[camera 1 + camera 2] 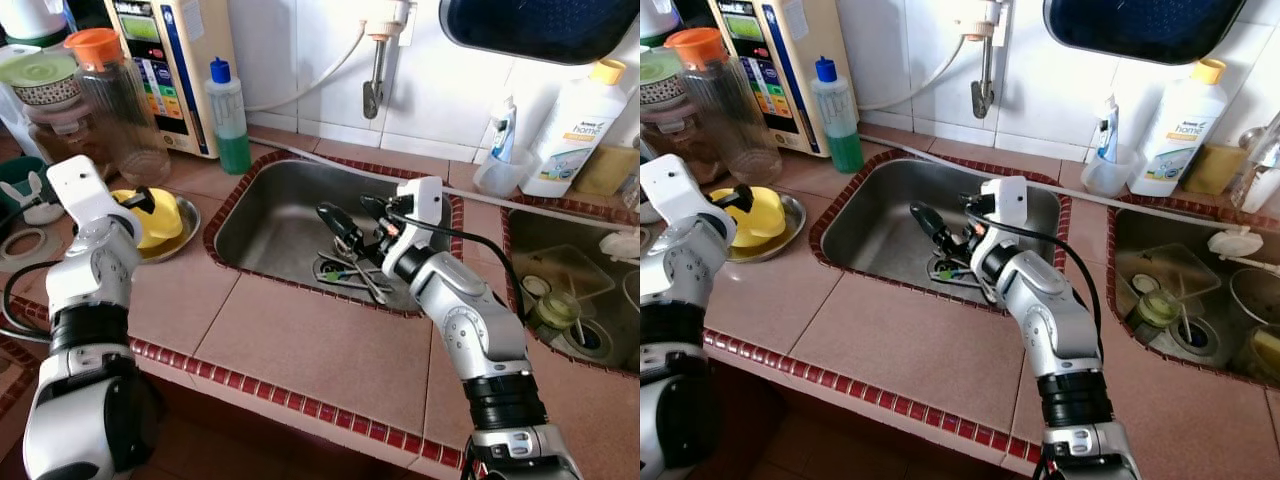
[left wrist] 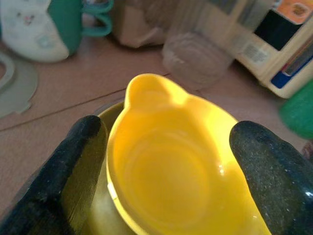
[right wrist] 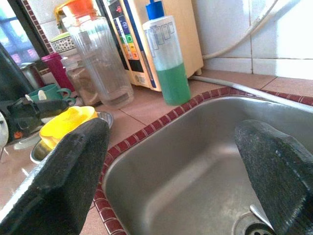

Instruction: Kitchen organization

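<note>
A yellow bowl (image 1: 165, 222) sits upright on a round metal plate (image 1: 190, 222) on the tiled counter at the left. My left gripper (image 2: 166, 161) is open, with one black finger on each side of the bowl's rim (image 2: 171, 147). My right gripper (image 1: 358, 225) is held above the steel sink (image 1: 265, 215) and is open, with nothing between its fingers (image 3: 63, 176). It hovers high above several utensils (image 1: 350, 272) lying around the drain.
Behind the sink's left corner stand a green soap bottle (image 1: 230, 115), a clear pitcher with an orange lid (image 1: 120, 100) and a water purifier (image 1: 170, 60). A faucet (image 1: 376, 60) hangs over the sink. A second sink (image 1: 570, 290) holds dishes at the right.
</note>
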`<state>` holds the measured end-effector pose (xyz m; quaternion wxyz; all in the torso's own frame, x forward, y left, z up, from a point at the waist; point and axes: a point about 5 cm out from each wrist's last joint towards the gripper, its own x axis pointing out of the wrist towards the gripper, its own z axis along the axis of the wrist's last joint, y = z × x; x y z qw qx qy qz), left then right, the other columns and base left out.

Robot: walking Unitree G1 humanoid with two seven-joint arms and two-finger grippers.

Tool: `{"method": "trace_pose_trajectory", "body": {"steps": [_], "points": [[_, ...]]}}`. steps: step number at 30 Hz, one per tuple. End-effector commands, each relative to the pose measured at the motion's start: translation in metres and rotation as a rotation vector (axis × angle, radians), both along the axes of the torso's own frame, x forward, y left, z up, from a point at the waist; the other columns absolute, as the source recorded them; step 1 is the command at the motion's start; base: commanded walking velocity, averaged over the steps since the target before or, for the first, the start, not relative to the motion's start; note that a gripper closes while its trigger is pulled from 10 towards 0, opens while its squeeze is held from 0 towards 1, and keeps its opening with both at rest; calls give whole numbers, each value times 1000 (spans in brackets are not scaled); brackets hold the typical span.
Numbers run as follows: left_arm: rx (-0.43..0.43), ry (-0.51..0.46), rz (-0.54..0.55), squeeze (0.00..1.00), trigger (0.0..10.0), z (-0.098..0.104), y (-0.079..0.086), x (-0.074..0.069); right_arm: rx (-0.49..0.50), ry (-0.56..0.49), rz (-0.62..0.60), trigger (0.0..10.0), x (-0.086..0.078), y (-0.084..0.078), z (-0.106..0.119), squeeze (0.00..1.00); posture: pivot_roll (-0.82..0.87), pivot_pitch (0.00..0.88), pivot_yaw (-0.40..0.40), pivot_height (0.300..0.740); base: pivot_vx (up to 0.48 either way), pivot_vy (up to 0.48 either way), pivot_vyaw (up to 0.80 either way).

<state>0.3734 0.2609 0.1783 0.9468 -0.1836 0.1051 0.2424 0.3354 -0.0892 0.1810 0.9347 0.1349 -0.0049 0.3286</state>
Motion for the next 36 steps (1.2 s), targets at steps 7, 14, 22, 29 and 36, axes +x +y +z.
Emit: {"method": "trace_pose_trajectory", "body": {"steps": [7,14,22,29,36], "points": [[-99,17,32,0,10000,-9,-1,3,4,-25,-12,10000,-1,-3,5,937,90,41,15,740,0,0,0],[-145,26,40,0,8039,-14,-2,4,4,-25,-13,10000,-1,-3,5,937,90,41,15,740,0,0,0],[-164,21,48,0,0,-16,0,5,3,-27,-17,10000,-1,-4,5,937,89,42,15,740,0,0,0],[-172,15,52,0,0,-15,2,5,3,-26,-20,10000,0,-4,5,937,90,45,15,740,0,0,0],[-179,11,62,0,0,-16,5,4,1,-26,-19,10000,0,-4,5,937,92,46,13,740,0,0,0]]}}
